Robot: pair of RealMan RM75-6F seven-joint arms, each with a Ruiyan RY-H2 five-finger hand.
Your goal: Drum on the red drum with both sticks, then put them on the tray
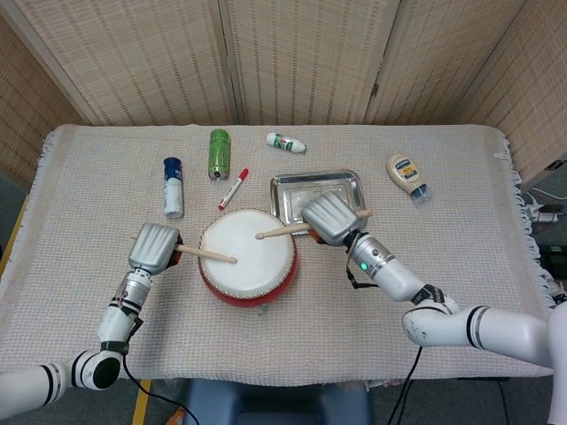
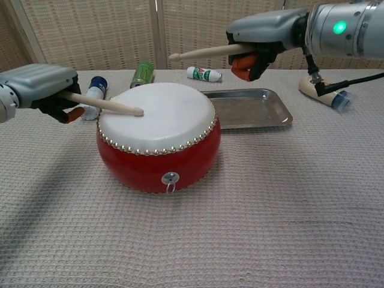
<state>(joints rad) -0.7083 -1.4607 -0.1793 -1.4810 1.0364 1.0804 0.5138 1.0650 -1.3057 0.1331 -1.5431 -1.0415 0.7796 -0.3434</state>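
The red drum (image 1: 247,266) (image 2: 157,138) with its white skin stands mid-table. My left hand (image 1: 153,248) (image 2: 39,87) grips a wooden stick (image 1: 206,255) (image 2: 105,105) whose tip lies on the left part of the skin. My right hand (image 1: 330,218) (image 2: 264,37) holds the other stick (image 1: 283,230) (image 2: 207,52) raised above the drum, its tip over the skin's right half. The steel tray (image 1: 318,197) (image 2: 247,108) lies just behind and right of the drum, partly hidden by the right hand in the head view.
Behind the drum lie a blue-capped white bottle (image 1: 173,188), a green can (image 1: 219,152), a red marker (image 1: 234,188) and a small white tube (image 1: 285,142). A mayonnaise bottle (image 1: 406,175) lies at the back right. Woven screens close off the far side.
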